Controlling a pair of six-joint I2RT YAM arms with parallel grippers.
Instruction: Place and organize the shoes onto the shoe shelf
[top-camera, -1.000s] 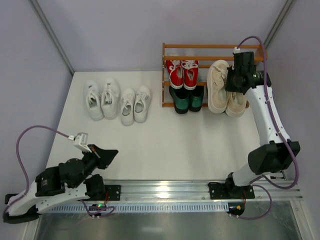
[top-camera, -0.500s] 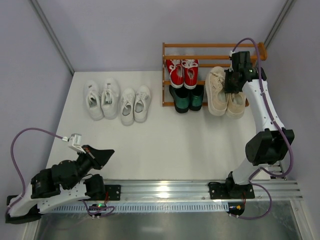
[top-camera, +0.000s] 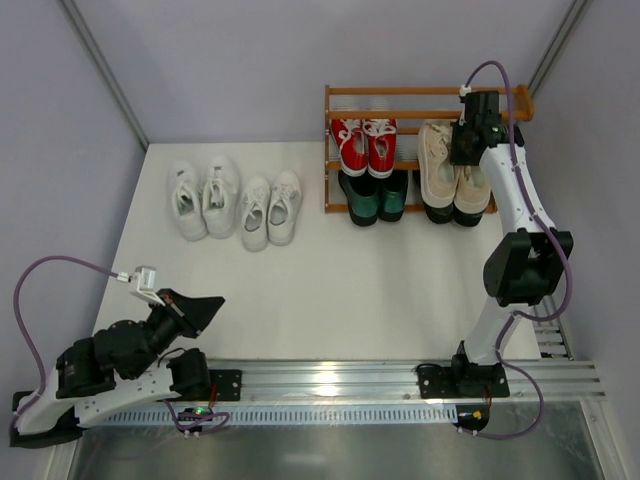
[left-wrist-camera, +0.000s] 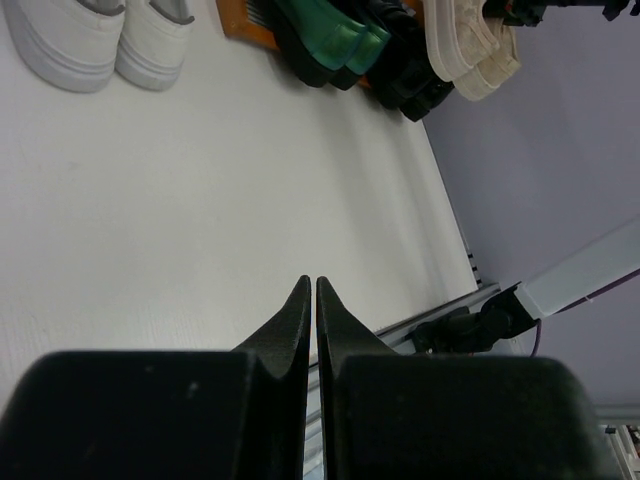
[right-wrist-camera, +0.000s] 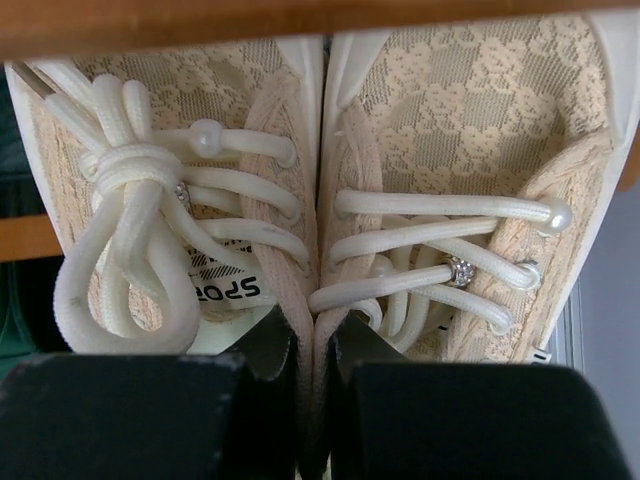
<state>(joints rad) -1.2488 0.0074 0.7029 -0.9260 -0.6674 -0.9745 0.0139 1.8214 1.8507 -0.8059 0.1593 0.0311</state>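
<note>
At shelf (top-camera: 420, 92), R arm (top-camera: 517, 205) outstretched, R pincer (right-wrist-camera: 312, 332) clamps cream shoes (right-wrist-camera: 470, 120); L pincer (left-wrist-camera: 311, 292) closed, empty.

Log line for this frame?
right gripper: shut on cream shoes, on shoe shelf | left gripper: shut, near base | white sneakers: on table, unshelved

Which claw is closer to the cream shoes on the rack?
Right. The right claw sits directly on the cream shoes, pinching their inner edges; the left claw hangs far away, near its own base.
</note>
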